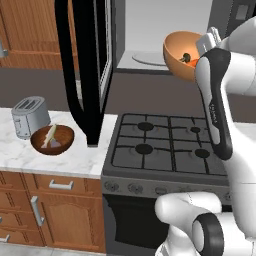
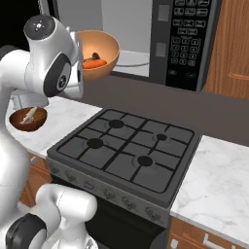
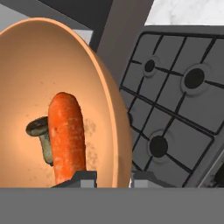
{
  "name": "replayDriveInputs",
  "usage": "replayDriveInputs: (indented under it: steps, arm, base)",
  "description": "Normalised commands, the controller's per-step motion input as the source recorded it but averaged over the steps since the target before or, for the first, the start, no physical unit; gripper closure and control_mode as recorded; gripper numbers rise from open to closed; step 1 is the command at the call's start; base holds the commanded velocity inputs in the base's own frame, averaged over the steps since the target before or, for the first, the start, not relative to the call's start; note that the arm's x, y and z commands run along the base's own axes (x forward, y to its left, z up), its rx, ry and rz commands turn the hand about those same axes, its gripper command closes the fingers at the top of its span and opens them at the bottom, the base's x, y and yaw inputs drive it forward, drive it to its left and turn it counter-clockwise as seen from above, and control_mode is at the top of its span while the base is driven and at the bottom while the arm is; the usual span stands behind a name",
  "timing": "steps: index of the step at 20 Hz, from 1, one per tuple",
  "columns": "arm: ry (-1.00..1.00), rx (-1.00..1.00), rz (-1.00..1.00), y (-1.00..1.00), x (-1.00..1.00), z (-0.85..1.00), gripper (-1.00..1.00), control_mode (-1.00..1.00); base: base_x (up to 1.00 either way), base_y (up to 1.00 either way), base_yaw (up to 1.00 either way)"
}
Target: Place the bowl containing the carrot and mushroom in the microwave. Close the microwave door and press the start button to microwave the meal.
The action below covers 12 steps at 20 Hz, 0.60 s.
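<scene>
Carrot beside mushroom inside tilted bowl, pincer-held

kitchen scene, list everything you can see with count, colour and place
bowl: one, light orange-tan, held tilted in front of the open microwave
carrot: one, orange-red, in the bowl
mushroom: one, olive-brown, beside the carrot
microwave: one, black, above the stove
microwave door: one, black, swung open
stove: one, dark grey, four burners
brown bowl: one, on the marble counter
toaster: one, silver, behind the brown bowl
gripper: one, clamped on the bowl's rim
</scene>
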Motion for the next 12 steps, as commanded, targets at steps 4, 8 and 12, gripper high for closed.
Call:
replayDriveInputs:
  steps: [4,8,12]
  arm:
    - [0.0,0.0,-0.01,0.0,0.59,0.07,1.0,-1.0]
    - [0.0,0.0,-0.02,0.0,0.48,0.0,1.0,-1.0]
    - [0.0,-0.01,-0.04,-0.01,0.55,0.0,1.0,-1.0]
  base:
    - [0.0,0.0,0.0]
    - [0.0,0.0,0.0]
    - [0.0,0.0,0.0]
